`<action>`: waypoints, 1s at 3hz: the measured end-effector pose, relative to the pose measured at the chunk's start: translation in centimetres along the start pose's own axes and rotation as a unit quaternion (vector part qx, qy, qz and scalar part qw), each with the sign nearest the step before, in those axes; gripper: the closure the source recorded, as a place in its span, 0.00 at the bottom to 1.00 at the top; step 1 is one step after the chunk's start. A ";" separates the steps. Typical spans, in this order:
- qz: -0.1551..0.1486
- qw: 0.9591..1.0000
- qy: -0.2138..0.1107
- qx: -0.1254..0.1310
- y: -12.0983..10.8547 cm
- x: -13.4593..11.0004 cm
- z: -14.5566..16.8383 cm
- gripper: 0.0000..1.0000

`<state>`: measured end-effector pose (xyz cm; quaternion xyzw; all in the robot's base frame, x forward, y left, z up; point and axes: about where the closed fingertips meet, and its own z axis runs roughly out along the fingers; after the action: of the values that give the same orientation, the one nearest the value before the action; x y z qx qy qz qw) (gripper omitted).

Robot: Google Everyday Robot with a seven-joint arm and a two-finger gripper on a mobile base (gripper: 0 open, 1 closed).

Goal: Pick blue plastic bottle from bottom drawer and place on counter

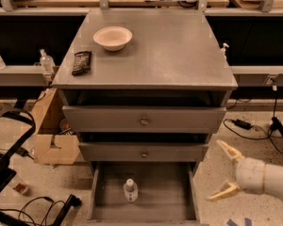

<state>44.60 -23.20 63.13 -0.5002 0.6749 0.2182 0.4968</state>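
The blue plastic bottle [130, 190] stands upright on the grey floor of the open bottom drawer [165, 197], white cap up, left of the drawer's middle. My gripper [225, 169] is at the lower right, outside the drawer's right wall, with its two pale fingers spread wide apart and empty. It points left toward the drawer, about a drawer's half-width from the bottle. The counter [170, 51] is the grey top of the cabinet above.
A white bowl [112, 37] and a dark snack packet [81, 62] lie on the counter's left part. Two shut drawers with brass knobs [144, 122] sit above the open one. A cardboard box [52, 131] and cables lie on the floor at left.
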 end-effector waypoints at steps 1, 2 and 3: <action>0.039 0.999 -0.030 0.000 0.8 6.2 4.9 0.00; 0.078 0.995 -0.052 -0.016 2.0 11.6 9.5 0.00; 0.094 0.993 -0.060 -0.022 2.9 13.0 10.9 0.00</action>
<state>46.85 -19.37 46.52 -0.4312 0.6827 0.3086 0.5027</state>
